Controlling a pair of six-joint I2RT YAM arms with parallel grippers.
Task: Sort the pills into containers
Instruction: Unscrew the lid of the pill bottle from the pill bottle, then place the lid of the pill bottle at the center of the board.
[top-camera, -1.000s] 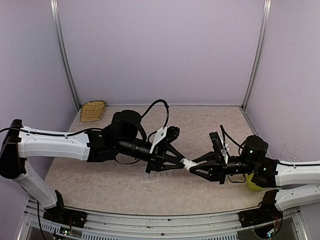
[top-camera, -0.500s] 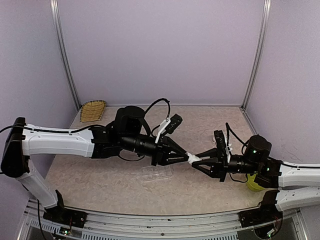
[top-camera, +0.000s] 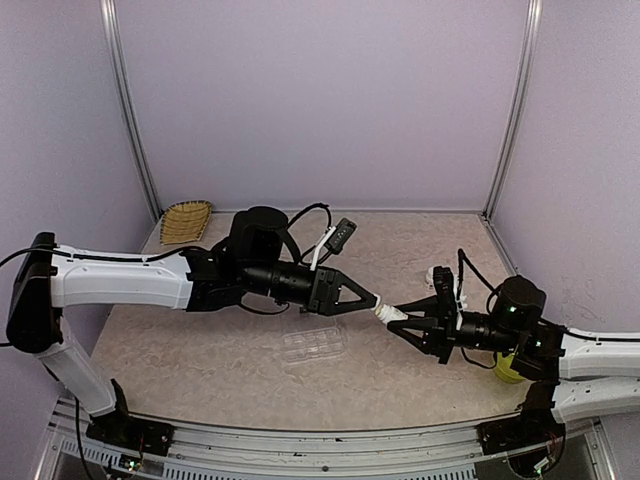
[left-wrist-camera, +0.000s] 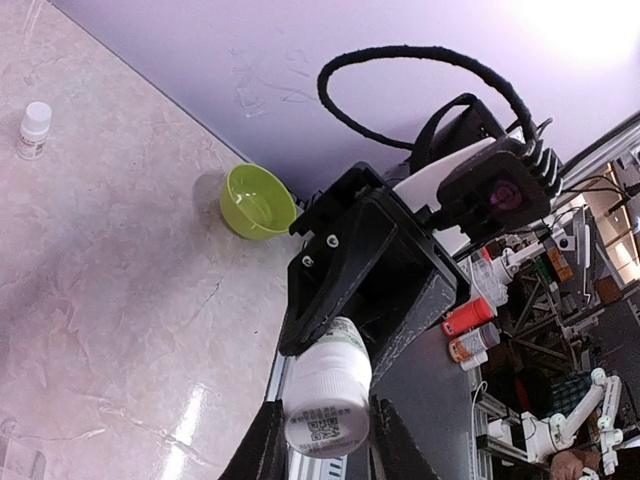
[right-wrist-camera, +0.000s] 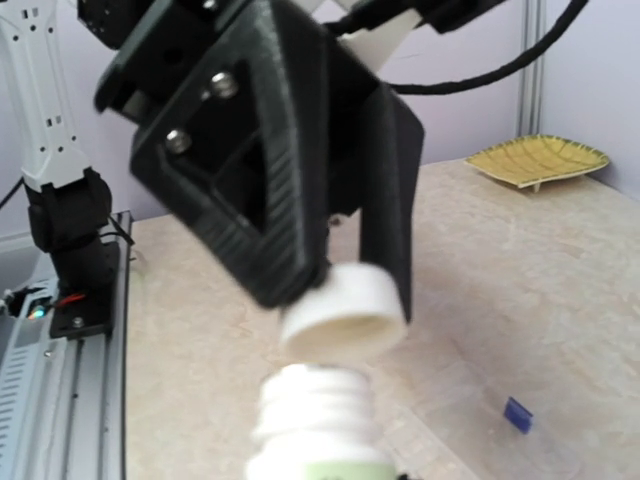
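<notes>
Above the middle of the table (top-camera: 180, 360), the left gripper (top-camera: 367, 298) and the right gripper (top-camera: 402, 318) meet almost tip to tip, both held clear of the surface. The left gripper's fingers are pinched narrow on a white cap (right-wrist-camera: 345, 312), gripping it by its sides. The right gripper is closed around a small white bottle (right-wrist-camera: 315, 415), whose threaded neck points toward the cap. From the right wrist, the cap is off the neck, slightly tilted, with a thin gap between the two. From the left wrist, the white plastic sits between that gripper's two fingertips, a small square printed code facing the camera, and the right gripper's black frame closes over the far end.

The clear box (top-camera: 313, 345) lies flat on the table, a little nearer the arm bases than the left gripper, and neither gripper touches it. Whether any pills lie in it cannot be told; they are too small to make out in these views.

A yellow-green bowl (left-wrist-camera: 258, 200) sits on the table at the right side, beside the right arm, which partly hides it in the top view. A second bottle (left-wrist-camera: 33, 130), capped and upright, stands on the table well apart from the bowl. A yellow woven dish (top-camera: 187, 220) rests in the far left corner.
</notes>
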